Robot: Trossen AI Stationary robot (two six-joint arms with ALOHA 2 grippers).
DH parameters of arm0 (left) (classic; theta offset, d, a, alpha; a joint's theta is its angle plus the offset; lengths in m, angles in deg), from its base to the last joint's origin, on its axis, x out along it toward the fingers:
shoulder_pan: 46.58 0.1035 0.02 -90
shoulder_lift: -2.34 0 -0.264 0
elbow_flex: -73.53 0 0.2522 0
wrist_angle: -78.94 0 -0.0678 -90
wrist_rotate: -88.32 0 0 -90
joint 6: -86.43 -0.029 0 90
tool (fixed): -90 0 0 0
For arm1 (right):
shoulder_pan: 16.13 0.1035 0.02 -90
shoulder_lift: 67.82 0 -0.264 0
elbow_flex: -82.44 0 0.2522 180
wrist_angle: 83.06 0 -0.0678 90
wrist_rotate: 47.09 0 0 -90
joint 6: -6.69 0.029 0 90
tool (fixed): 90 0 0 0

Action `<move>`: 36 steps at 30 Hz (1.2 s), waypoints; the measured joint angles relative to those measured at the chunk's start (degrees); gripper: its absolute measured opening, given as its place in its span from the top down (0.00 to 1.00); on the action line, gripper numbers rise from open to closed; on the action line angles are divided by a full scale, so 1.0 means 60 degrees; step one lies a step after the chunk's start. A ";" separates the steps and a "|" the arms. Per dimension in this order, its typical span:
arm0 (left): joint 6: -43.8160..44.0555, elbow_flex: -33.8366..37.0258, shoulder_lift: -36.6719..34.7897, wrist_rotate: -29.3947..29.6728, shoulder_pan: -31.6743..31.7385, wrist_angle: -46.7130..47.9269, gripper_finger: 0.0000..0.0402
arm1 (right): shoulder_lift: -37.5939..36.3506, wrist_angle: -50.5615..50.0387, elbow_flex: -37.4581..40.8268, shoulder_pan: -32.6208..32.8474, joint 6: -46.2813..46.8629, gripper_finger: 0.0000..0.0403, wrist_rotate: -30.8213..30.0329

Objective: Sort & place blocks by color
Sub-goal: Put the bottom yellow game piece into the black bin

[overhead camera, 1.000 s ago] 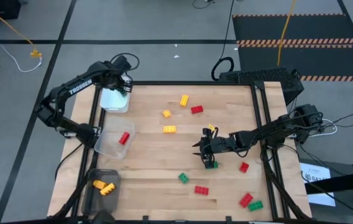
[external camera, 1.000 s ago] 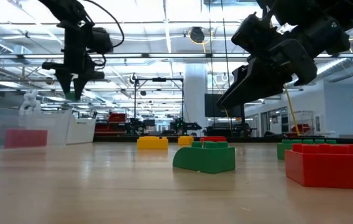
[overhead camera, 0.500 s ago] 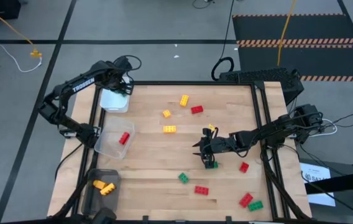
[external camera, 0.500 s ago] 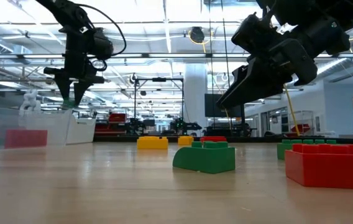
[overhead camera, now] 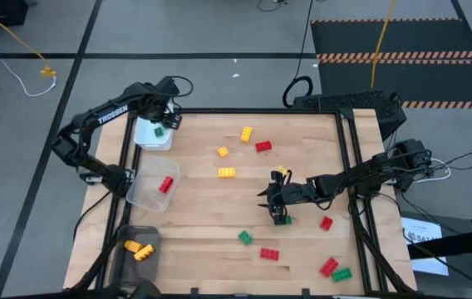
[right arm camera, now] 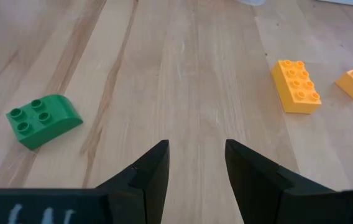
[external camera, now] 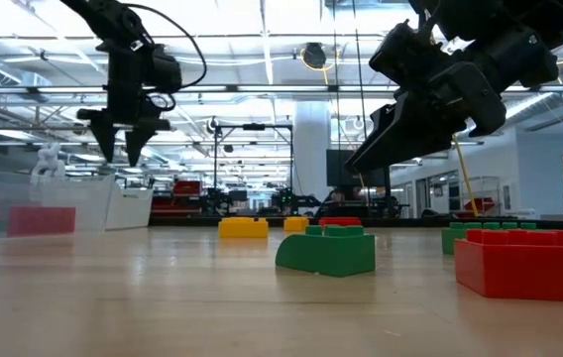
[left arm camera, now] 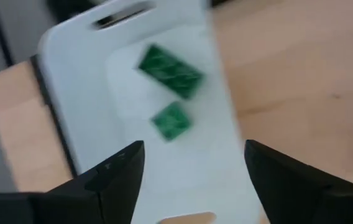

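Since those blocks [right arm camera: 43,120] are light, hard, slick plastic, best pinched across flat sides; left hand [left arm camera: 192,168] over white tray [left arm camera: 83,93] open, empty.

Blocks, small studded plastic bricks, three colours.

Green: two [left arm camera: 171,70] lying in the white tray [overhead camera: 146,138] at the table's far left corner; one [overhead camera: 245,237] with a rounded edge, studs up, on bare wood near the front; one [overhead camera: 341,274] at the front right, touching a red one [overhead camera: 328,267].

Red: one [overhead camera: 166,184] in the clear tray [overhead camera: 145,198]; loose ones at the far middle [overhead camera: 263,146], front middle [overhead camera: 269,254] and right [overhead camera: 326,223].

Yellow/orange: two [overhead camera: 139,249] in the dark tray [overhead camera: 124,257]; three loose across the far middle [overhead camera: 246,134], [overhead camera: 223,152], [overhead camera: 227,173].
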 joint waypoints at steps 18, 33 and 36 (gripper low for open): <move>-0.0024 -0.0018 0.0210 -0.0583 -0.4535 -0.3453 0.30 | 0.0004 0.0146 0.0000 -0.0011 -0.0031 0.63 -0.0004; -0.1771 -0.0007 0.3091 -0.1019 -0.7065 -0.4672 0.30 | 0.0004 0.0133 0.0000 -0.0011 -0.0247 0.63 -0.0007; -0.2413 -0.0007 0.3218 -0.0760 -0.7314 -0.5119 0.30 | 0.0004 0.0127 0.0000 -0.0011 -0.0250 0.63 -0.0006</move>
